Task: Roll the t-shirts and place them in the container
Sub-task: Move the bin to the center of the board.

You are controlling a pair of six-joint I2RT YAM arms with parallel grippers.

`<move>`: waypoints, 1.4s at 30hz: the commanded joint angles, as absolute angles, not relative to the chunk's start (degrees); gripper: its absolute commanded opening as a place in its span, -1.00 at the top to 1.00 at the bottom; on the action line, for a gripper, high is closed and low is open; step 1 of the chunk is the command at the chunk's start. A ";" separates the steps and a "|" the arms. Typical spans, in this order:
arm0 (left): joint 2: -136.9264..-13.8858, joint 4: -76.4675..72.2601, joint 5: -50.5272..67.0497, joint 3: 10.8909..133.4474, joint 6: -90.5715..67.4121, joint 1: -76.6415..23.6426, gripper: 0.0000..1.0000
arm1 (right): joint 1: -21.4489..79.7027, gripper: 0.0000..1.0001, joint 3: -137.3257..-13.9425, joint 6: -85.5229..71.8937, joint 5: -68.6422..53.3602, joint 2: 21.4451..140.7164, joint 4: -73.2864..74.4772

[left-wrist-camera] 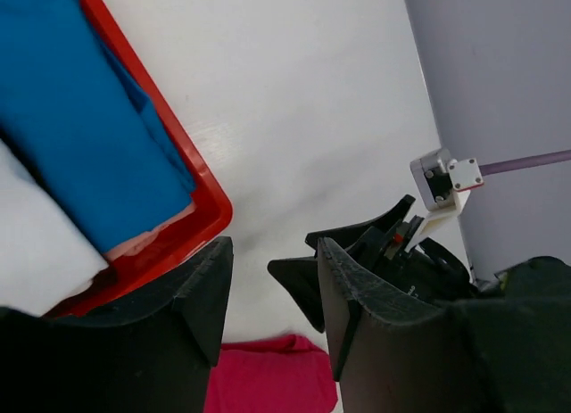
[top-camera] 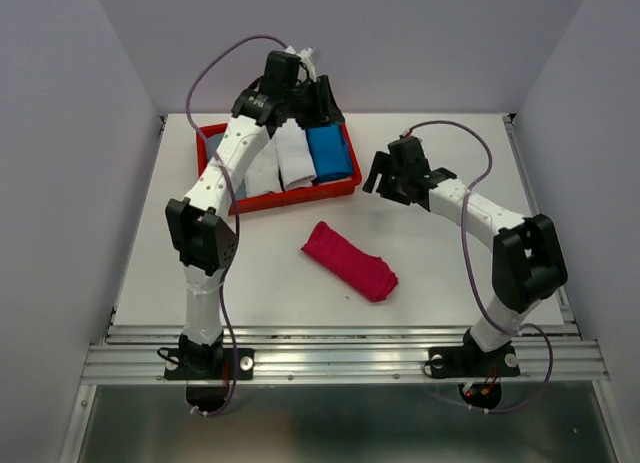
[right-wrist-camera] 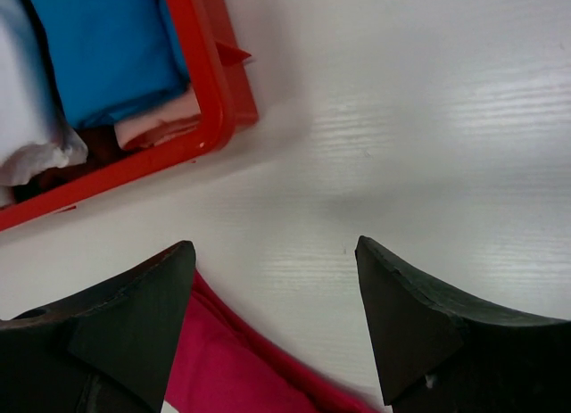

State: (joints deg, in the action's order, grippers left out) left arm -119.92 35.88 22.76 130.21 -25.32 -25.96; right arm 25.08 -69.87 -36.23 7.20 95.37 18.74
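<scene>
The white counter [top-camera: 450, 273] carries a red tray [top-camera: 300, 198] at its far left part, and well apart from it, near the middle, lies the magenta-pink t-shirt [top-camera: 350, 261]. It is already a compact roll and lies at a slant to the tray. Inside the tray two white t-shirts [top-camera: 285, 161] lie side by side, and a bright blue t-shirt [top-camera: 330, 151] fills the right end. The left arm reaches over the tray, and its left hand [left-wrist-camera: 272, 252] hangs above the tray's right corner with the fingers half apart and nothing between them. The right hand [right-wrist-camera: 275, 243] hovers over bare counter just right of the tray, beyond the pink roll, with the fingers wide apart and also empty. It seems that the rolling of the pink shirt is finished and the roll now waits to be picked up, probably to join the others. To do this well, a hand should come down over the middle of the roll, across its length, and close on the whole thickness, so that the loose outer edge stays pressed in. A grip on one end only could let the cloth unwind.
</scene>
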 commanded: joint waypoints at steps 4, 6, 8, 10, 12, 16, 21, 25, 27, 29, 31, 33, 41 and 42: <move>-110.24 38.85 22.16 128.07 -22.59 -17.16 -0.06 | 24.61 -0.57 -81.81 -32.78 3.70 104.31 15.29; -107.85 39.02 21.62 125.96 -21.98 -14.95 -0.06 | 24.61 -0.57 -83.66 -32.17 3.43 106.95 15.29; -104.79 39.55 20.57 123.06 -21.36 -11.97 -0.06 | 24.61 -0.57 -86.64 -31.56 3.16 108.97 15.55; -103.19 40.78 18.90 121.30 -20.66 -9.85 -0.07 | 24.61 -0.57 -88.58 -31.29 3.78 111.00 16.26; -100.82 41.22 18.19 117.52 -19.87 -6.69 -0.06 | 24.61 -0.56 -91.40 -31.11 5.36 114.07 16.96; -96.87 40.96 17.41 109.62 -19.16 -1.42 -0.06 | 24.61 -0.13 -93.86 -31.38 9.48 117.68 18.37; -94.92 41.40 9.42 100.92 -19.25 3.60 -0.06 | 24.61 0.20 -94.66 -31.82 10.55 119.62 19.07; -94.92 40.17 5.63 92.14 -19.86 6.58 -0.06 | 24.61 0.50 -94.31 -32.34 11.33 119.97 19.51; -94.92 38.77 5.10 89.57 -20.04 7.03 -0.06 | 24.61 0.59 -93.35 -32.69 12.74 119.45 19.51; -95.27 38.32 4.40 86.59 -20.56 7.21 -0.05 | 24.09 0.70 -92.90 -32.52 14.05 119.00 19.60; -95.54 37.36 3.78 83.69 -21.27 7.21 -0.04 | 22.77 0.77 -92.64 -32.17 14.15 118.83 19.60; -95.45 36.74 3.43 82.19 -21.53 7.21 -0.04 | 22.24 0.79 -92.55 -31.73 13.71 118.83 19.60; -95.71 33.22 0.62 78.40 -21.18 7.12 -0.06 | 20.13 0.84 -94.22 -28.66 11.95 119.61 19.42; -96.06 32.96 0.62 78.40 -21.18 7.12 -0.06 | 20.13 0.85 -94.31 -28.65 11.87 119.62 19.51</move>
State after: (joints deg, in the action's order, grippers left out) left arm -96.68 36.05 2.85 79.13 -21.41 7.22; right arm 23.09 -92.62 -30.00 6.70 119.52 17.91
